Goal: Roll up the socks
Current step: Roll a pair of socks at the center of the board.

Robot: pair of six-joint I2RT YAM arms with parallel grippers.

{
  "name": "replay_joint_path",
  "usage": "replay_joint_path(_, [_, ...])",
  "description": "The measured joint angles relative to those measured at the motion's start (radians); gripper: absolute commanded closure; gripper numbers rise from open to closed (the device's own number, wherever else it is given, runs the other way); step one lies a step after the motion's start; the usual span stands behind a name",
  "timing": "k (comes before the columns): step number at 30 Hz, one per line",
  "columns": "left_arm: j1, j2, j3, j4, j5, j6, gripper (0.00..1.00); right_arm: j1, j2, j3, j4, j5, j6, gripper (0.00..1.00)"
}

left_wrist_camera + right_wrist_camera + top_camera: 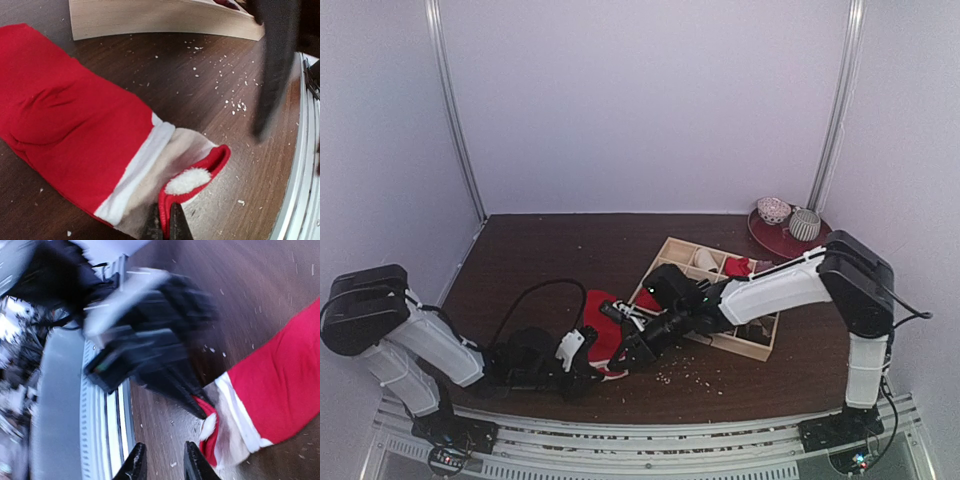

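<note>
A red sock (pixel 601 322) with a white and grey cuff lies flat on the dark table in front of the arms. In the left wrist view its body (pixel 75 125) runs to the upper left and the cuff's red rim is folded up. My left gripper (pixel 165 226) is shut on that red rim. In the right wrist view the left gripper (pixel 197 407) shows as a black blurred shape pinching the cuff. My right gripper (pixel 162 467) hangs open just beside the cuff (pixel 227 435), with nothing between its fingers. From above, the right gripper (pixel 625 352) sits over the sock's near end.
A wooden compartment tray (pixel 672 249) stands right of the sock, with a reddish piece of fabric (pixel 738 266) in one compartment. A dark red plate (pixel 772 238) with two grey-white patterned round items sits at the back right. Crumbs (pixel 690 378) dot the table. A metal rail (pixel 100 440) lines the near edge.
</note>
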Motion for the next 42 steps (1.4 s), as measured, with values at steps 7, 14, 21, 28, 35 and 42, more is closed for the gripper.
replay_joint_path(7, [0.010,-0.045,0.019,-0.120,0.033,-0.140,1.00,0.109,-0.183,-0.179,0.079,0.224,-0.482,0.60])
replay_joint_path(14, [0.025,-0.032,0.018,-0.110,0.071,-0.183,1.00,0.200,-0.141,-0.251,0.106,0.388,-0.813,0.60])
replay_joint_path(21, [0.027,-0.032,0.007,-0.093,0.090,-0.189,1.00,0.198,-0.116,-0.251,0.195,0.494,-0.937,0.60])
replay_joint_path(28, [0.027,-0.043,-0.011,-0.084,0.121,-0.189,1.00,0.198,-0.098,-0.233,0.246,0.516,-0.982,0.61])
replay_joint_path(35, [0.024,-0.068,-0.048,-0.069,0.172,-0.197,1.00,0.193,-0.008,-0.185,0.241,0.539,-1.000,0.62])
replay_joint_path(42, [0.024,-0.076,-0.067,-0.053,0.190,-0.203,1.00,0.191,0.033,-0.103,0.169,0.560,-0.995,0.81])
